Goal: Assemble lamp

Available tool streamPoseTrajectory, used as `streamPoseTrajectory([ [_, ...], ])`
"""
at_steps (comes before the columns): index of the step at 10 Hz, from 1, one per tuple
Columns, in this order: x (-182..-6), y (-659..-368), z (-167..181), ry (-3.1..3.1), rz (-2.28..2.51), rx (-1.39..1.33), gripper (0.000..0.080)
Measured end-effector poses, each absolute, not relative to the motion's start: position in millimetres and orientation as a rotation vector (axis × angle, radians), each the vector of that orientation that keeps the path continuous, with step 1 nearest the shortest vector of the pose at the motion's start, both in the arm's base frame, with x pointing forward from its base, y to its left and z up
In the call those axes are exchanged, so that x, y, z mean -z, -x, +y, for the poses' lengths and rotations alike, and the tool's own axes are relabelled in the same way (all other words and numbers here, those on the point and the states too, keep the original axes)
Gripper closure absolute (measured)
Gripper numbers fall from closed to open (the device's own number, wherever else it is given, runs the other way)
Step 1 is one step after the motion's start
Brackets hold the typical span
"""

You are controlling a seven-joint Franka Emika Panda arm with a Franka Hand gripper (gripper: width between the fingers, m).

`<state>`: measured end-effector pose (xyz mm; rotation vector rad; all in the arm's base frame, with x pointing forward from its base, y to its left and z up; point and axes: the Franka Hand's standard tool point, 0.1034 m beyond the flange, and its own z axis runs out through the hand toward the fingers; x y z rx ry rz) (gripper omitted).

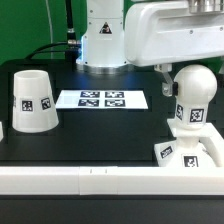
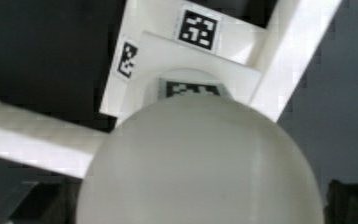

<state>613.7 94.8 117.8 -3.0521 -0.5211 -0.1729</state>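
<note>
Fingers (image 1: 167,84): in the exterior view, only a dark sliver just beside the head of the white round-headed plastic bulb (image 1: 192,92); cannot tell whether apart or clamped. Bulb upright over the white flat square stepped base (image 1: 190,152), at that view's right, near the white rail-like border wall (image 1: 90,180). White tapered cup-like shade (image 1: 33,102) mouth-down on the black surface (image 1: 110,130), well apart at the left; marker board (image 1: 102,99) between. Wrist view: bulb head (image 2: 194,160) close and large, tagged base (image 2: 176,58) beyond.

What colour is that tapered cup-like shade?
The shade: white with black-and-white square tags; exterior view.
</note>
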Motion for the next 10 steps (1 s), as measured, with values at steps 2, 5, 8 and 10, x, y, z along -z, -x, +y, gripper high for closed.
streamPoseTrajectory([
  [2, -117.9, -613.8, 95.4, 3.018, -0.783, 0.176, 0.01],
  [5, -117.7, -614.0, 93.1, 2.931, -1.112, 0.177, 0.01],
  [8, -115.9, -613.2, 93.0, 2.773, -1.551, 0.16, 0.01],
  [10, -112.4, -612.0, 93.2, 2.602, -1.866, 0.134, 0.01],
])
